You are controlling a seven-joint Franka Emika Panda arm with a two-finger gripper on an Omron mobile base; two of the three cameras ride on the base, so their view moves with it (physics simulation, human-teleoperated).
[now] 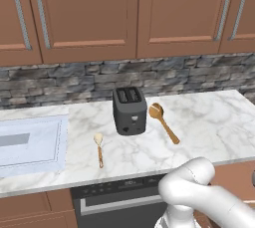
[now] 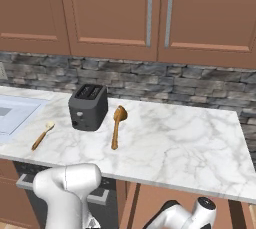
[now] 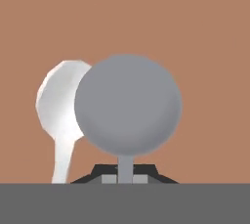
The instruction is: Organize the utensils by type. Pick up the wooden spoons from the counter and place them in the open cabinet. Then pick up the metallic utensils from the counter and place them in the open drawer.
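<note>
Toaster stands between both wooden spoons on the counter; claw pinches a grey spoon.

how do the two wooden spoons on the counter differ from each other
The golden-brown wooden spoon is longer and evenly dark; the shorter spoon has a pale cream bowl on a tan handle. The golden-brown one lies right of the toaster, the shorter one left and nearer the front edge. Both lie flat on the counter, bowls toward the backsplash.

counter white with grey veining, toaster dark grey, long spoon golden-brown, short spoon cream bowl and tan handle, backsplash grey stone, cabinets brown.
</note>
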